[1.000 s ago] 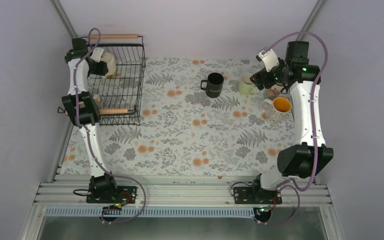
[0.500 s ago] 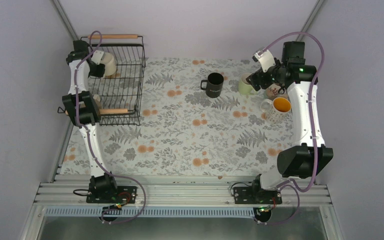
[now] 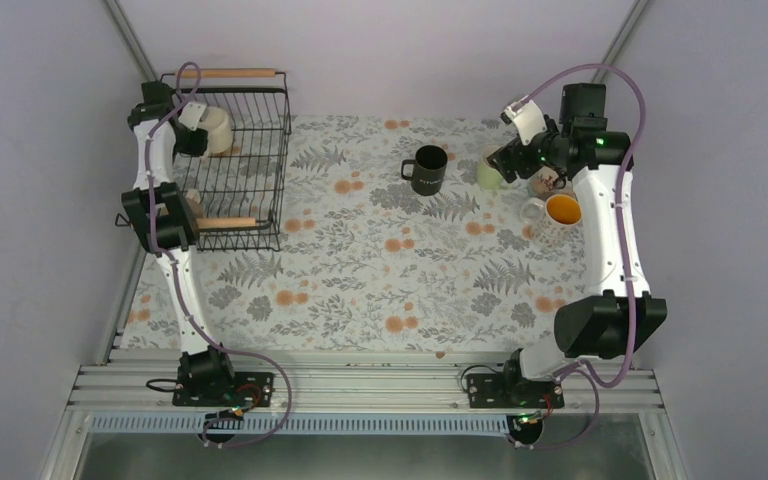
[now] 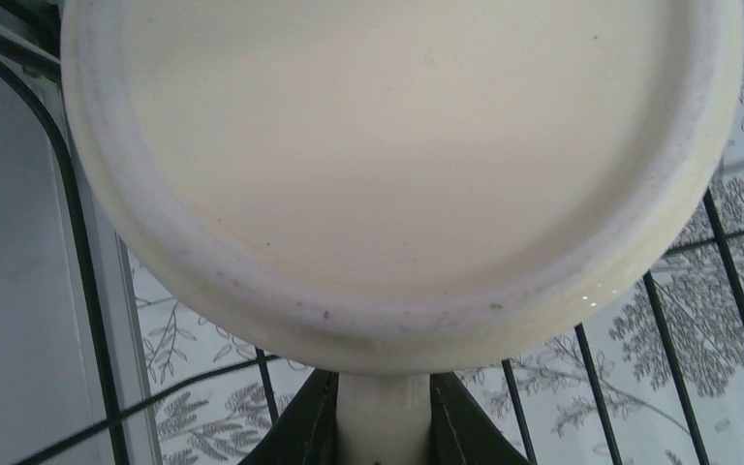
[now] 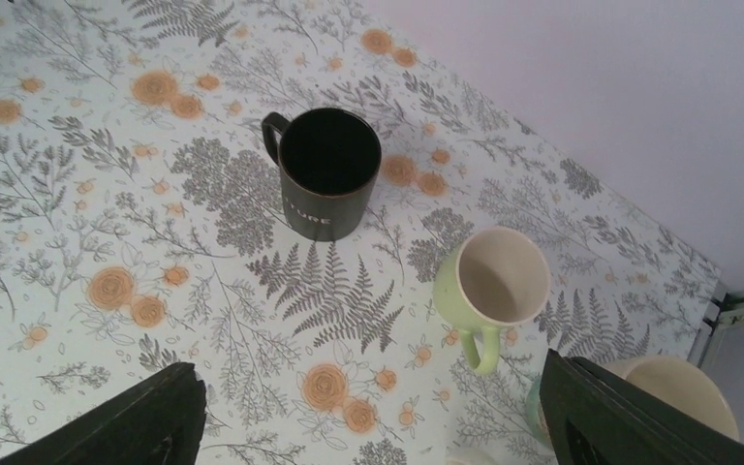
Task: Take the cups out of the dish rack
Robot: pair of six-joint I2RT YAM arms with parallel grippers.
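The dish rack sits at the far left corner of the table, with the wall just beside it. To the rack's right the patterned table lies open as far as a cluster of mugs well apart from it.

The left fingers are closed on the handle of a cream mug, one on each side; the mug is inside the rack at its far left corner.

The right fingers are spread wide and hold nothing, hovering over the cluster.

There the black mug, the nearest of them to the rack, and the pale green mug stand upright and empty, with the orange-lined mug farthest from the rack.
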